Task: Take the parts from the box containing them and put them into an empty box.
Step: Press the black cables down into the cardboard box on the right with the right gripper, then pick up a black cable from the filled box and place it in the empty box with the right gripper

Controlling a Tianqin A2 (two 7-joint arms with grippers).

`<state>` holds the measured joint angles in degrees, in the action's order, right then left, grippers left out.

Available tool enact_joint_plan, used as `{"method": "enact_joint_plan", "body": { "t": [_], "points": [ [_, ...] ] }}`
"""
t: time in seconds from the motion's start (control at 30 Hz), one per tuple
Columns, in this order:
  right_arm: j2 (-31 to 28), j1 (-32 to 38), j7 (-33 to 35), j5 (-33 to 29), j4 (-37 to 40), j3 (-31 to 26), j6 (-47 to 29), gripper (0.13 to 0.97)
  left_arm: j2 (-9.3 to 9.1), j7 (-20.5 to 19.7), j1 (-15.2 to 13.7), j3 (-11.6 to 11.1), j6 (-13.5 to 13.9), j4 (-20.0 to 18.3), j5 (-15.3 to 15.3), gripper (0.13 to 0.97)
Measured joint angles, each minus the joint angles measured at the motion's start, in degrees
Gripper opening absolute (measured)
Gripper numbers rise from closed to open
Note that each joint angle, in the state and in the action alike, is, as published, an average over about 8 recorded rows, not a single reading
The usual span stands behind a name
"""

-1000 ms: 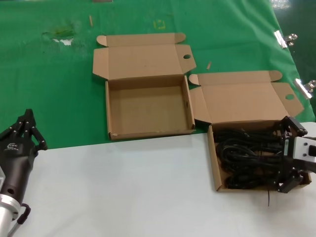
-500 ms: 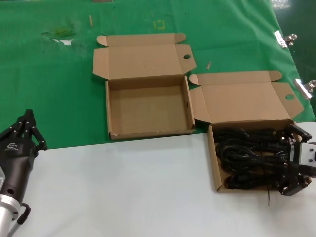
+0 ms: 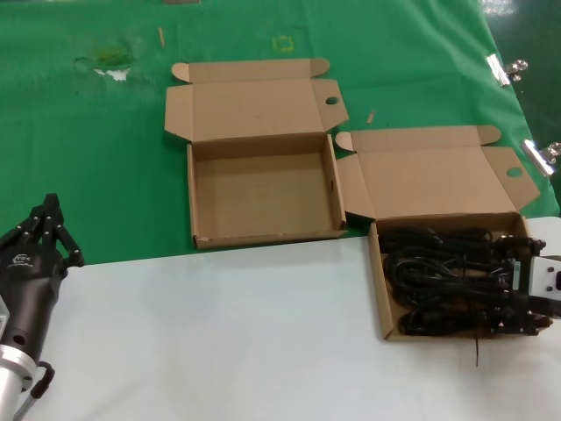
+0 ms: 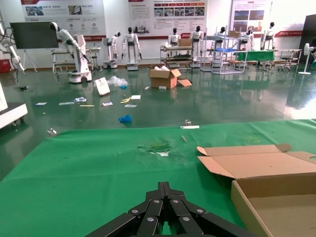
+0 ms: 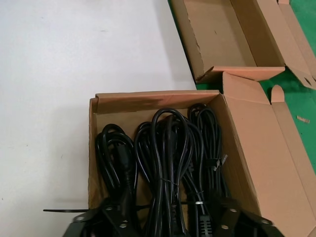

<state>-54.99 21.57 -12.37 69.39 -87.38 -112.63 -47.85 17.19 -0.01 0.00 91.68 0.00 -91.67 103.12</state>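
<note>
The right end effector (image 3: 515, 285), at four o'clock, straddles the parts (image 3: 443, 279), closing on them, their coils running three-to-nine; the left end effector (image 3: 48, 230) is parked closed.

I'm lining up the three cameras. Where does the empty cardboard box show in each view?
Head view: the empty box lies centre, on the green cloth, left of the box of cables.
Left wrist view: only its lid and one tray corner show, lower right.
Right wrist view: its tray runs off the top edge, above the box of cables.
Shared landmark: the green cloth, seen in all three.
</note>
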Motion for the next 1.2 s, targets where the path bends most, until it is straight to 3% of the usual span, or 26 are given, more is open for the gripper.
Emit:
{"method": "enact_joint_plan", "body": {
  "t": [0.6, 0.9, 1.2],
  "points": [
    [2.0, -0.4, 0.0, -1.1, 0.8, 1.9, -1.3, 0.274, 0.0, 0.0, 0.0, 0.0, 0.0, 0.0, 0.0, 0.14],
    [2.4, -0.4, 0.4, -1.1, 0.9, 2.3, -1.7, 0.18, 0.0, 0.0, 0.0, 0.0, 0.0, 0.0, 0.0, 0.14],
    [1.8, -0.1, -0.1, -0.2, -1.5, 3.5, -2.5, 0.171, 0.0, 0.0, 0.0, 0.0, 0.0, 0.0, 0.0, 0.14]
  ]
}}
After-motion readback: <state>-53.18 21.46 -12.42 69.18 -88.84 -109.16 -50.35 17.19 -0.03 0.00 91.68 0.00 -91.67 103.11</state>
